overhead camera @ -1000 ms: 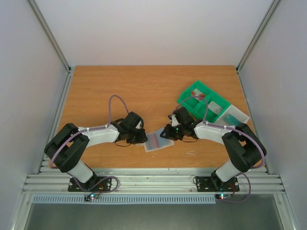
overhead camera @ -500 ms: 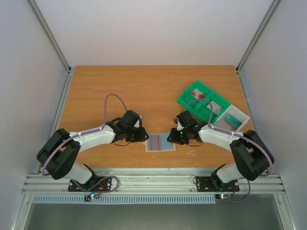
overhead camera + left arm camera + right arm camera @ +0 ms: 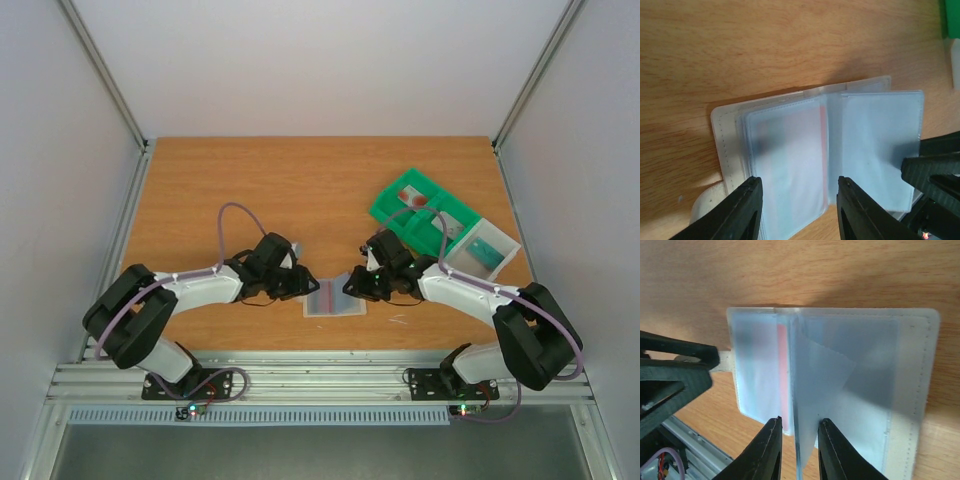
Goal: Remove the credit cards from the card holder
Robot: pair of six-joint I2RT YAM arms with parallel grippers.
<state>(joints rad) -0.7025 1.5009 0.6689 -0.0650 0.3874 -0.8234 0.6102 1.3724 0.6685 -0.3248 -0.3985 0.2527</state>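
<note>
The card holder [image 3: 335,299] lies open and flat near the table's front edge, a pale case with translucent sleeves. In the left wrist view the card holder [image 3: 730,145] shows a pinkish-red card [image 3: 824,131] inside a sleeve; the same card shows in the right wrist view [image 3: 782,365]. My left gripper [image 3: 305,287] is open just above the holder's left half [image 3: 799,182]. My right gripper [image 3: 350,287] is open, with one loose sleeve page [image 3: 815,390] standing between its fingers [image 3: 800,421]. No card is held.
A bright green compartment tray [image 3: 392,215] stands at the right, with a reddish card [image 3: 412,197] in it. A white tray [image 3: 505,243] beside it holds a teal card [image 3: 484,250]. Metal rails run along the table's sides and front.
The holder, tilted a second ago, now lies square and flat. Both grippers are still at it from either side, the right one shifting a little right.
</note>
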